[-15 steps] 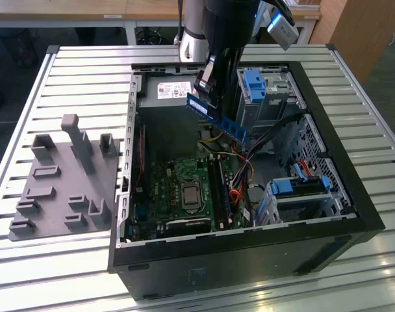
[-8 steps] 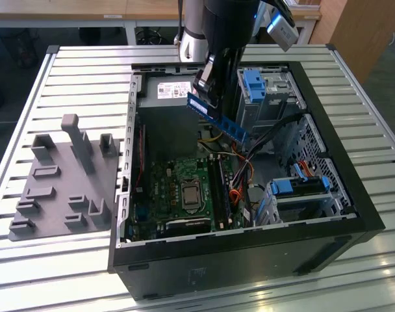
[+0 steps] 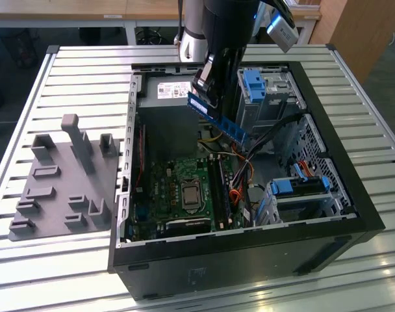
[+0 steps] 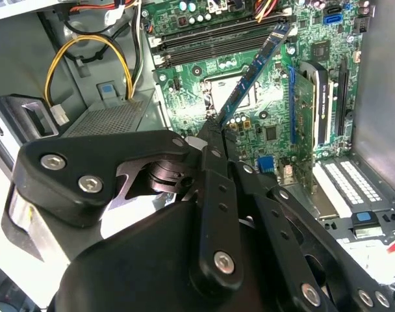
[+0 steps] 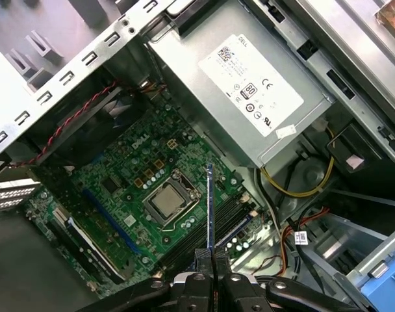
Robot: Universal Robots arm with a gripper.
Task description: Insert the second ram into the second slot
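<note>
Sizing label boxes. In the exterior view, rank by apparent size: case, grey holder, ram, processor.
1. Case
2. Grey holder
3. Ram
4. Processor
The ram hangs raised, likely nearer the camera, so its lead over the processor may be overstated.

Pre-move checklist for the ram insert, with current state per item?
1. Grip on second ram: ok, hand shut on one end.
2. Stick clear of motherboard: ok, held above it.
3. Stick level: not ok, tilted in the exterior view.
4. Stick lined up over ram slots: cannot tell.
5. Target slot free: cannot tell.
</note>
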